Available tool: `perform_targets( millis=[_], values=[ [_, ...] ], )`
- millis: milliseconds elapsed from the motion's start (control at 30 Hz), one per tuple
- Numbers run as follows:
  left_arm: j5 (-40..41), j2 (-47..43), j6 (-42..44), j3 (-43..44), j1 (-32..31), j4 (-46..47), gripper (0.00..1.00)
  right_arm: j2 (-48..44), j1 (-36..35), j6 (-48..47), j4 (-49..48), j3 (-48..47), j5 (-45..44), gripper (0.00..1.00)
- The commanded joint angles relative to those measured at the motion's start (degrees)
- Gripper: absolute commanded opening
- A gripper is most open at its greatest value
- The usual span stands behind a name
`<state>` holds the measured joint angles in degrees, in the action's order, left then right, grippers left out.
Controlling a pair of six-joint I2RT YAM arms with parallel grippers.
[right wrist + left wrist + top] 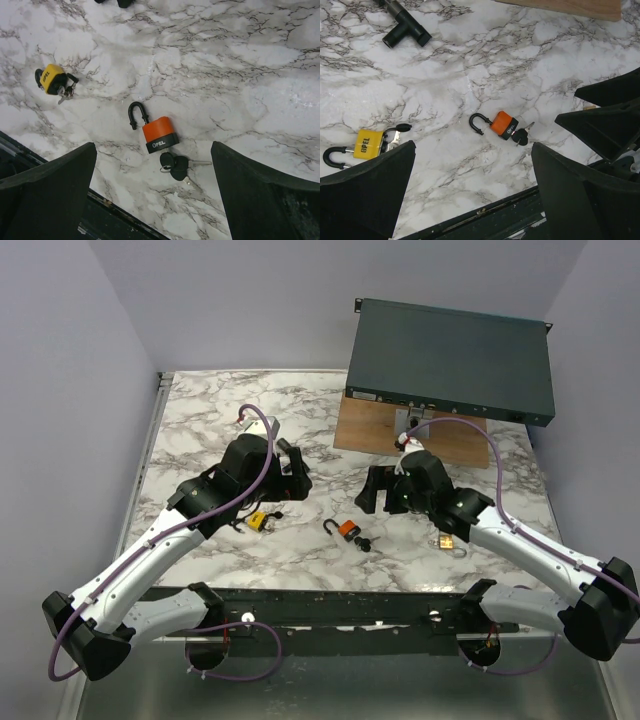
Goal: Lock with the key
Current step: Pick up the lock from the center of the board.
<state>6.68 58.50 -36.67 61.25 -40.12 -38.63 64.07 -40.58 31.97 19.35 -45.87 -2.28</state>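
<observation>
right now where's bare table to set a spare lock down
Bare marble: the far left corner beyond the left gripper, and the middle strip between that gripper and the wooden board. Crowded: near centre, with the yellow padlock, the orange padlock, its keys and the right gripper.

We get soft, even light from overhead in all three views, bright enough to trace every vein in the marble counter. Shadows are short and faint, hugging whatever casts them. A mild sheen whitens the counter near the centre of the left wrist view and toward 3 o'clock in the right wrist view, with no blown-out glare. Focus is crisp mid-frame: we read the lettering on the orange padlock. At 5 and 7 o'clock the left claw and right claw go near-black, soft-edged, almost without detail.
</observation>
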Motion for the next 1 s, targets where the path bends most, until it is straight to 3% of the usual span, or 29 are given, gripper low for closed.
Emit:
perform_targets(
  millis=[0, 467, 967],
  values=[
    [1.51, -0.19, 0.04, 1.58, 0.22, -0.75, 0.99, -0.10, -0.45, -1.78, 0.42, -1.78, -2.98, 1.00],
    [1.01, -1.72, 0.85, 0.43, 0.30, -1.09, 0.98, 3.00, -3.35, -1.51, 0.70, -1.82, -4.47, 1.00],
    [1.06, -1.19, 0.47, -0.28, 1.33, -4.99, 0.98, 14.71, -14.78, -5.61, -5.07, -0.46, -12.78, 0.81]
  ],
)
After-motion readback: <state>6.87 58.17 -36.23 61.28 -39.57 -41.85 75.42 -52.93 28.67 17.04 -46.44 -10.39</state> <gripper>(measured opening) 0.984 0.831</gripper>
